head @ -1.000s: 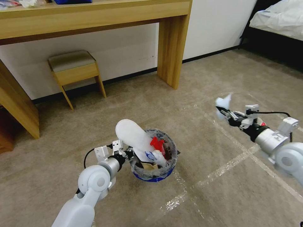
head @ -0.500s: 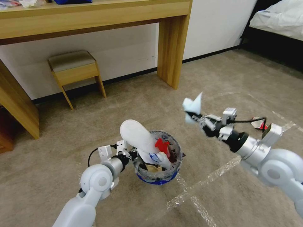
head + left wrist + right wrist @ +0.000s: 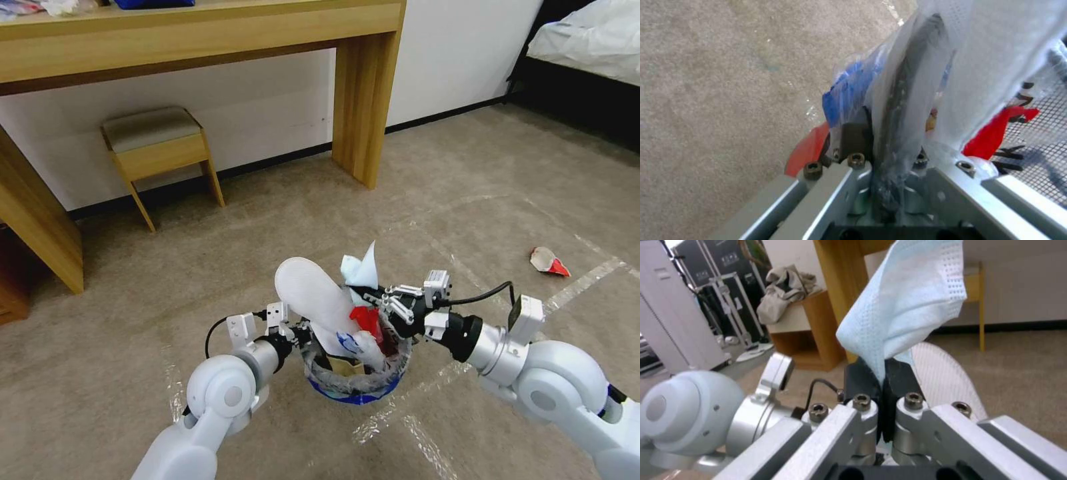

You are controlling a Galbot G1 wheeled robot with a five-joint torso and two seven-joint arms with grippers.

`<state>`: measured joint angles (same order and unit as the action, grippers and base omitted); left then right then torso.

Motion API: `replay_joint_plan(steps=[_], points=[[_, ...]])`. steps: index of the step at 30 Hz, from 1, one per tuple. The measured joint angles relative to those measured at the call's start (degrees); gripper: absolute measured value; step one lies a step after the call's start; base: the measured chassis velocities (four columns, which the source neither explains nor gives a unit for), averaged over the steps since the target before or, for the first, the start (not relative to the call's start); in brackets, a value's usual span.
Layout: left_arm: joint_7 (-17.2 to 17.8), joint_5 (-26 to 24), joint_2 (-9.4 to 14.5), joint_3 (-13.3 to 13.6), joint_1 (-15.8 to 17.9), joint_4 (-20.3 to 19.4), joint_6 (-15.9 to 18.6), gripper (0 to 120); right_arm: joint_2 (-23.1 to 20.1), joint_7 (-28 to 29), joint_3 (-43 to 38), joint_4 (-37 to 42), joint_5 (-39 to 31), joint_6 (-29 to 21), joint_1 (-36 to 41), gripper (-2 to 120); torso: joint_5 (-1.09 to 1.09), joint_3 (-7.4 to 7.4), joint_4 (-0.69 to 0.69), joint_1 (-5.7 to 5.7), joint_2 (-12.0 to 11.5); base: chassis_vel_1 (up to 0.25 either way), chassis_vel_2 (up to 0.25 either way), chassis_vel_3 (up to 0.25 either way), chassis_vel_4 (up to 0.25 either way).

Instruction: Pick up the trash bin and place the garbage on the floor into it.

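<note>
The trash bin (image 3: 357,387), a small mesh bucket with a blue band and a clear liner, hangs just above the carpet. My left gripper (image 3: 303,331) is shut on its near-left rim (image 3: 902,100). A white slipper (image 3: 312,293) sticks up out of the bin, beside red litter (image 3: 365,319) and crumpled paper. Over the bin's far side, my right gripper (image 3: 363,292) is shut on a light blue crumpled face mask (image 3: 360,267) that stands up from its fingers (image 3: 907,306). A red-and-white wrapper (image 3: 548,261) lies on the floor to the right.
A wooden desk leg (image 3: 360,100) and a stool (image 3: 157,143) stand against the wall ahead. A bed (image 3: 587,40) is at the far right. Shiny tape lines (image 3: 467,357) cross the carpet. A grey-white jacket (image 3: 786,290) lies on a low shelf.
My right arm has swung left, carrying the blue face mask from open floor to above the bin. The left arm and bin have shifted a little right. The wrapper on the floor has come into sight.
</note>
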<state>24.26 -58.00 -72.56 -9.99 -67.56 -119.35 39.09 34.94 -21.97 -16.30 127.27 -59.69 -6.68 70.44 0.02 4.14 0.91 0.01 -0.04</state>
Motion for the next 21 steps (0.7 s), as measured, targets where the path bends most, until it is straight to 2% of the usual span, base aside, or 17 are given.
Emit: replay_joint_plan(steps=[14,21], points=[[1.15,0.34,-2.48,1.6,-1.05,-1.74,0.32,1,1.49,-1.33,1.88,-2.88,3.36,0.09,0.46,0,0.0,0.0,0.0,0.0,0.0,0.0,0.0,0.0,0.0],[1.3,0.34,-2.61,1.55,-1.25,-1.76,0.37,1,1.79,-1.76,1.93,-3.91,4.64,0.21,0.75,2,0.0,0.0,0.0,0.0,0.0,0.0,0.0,0.0,0.0]])
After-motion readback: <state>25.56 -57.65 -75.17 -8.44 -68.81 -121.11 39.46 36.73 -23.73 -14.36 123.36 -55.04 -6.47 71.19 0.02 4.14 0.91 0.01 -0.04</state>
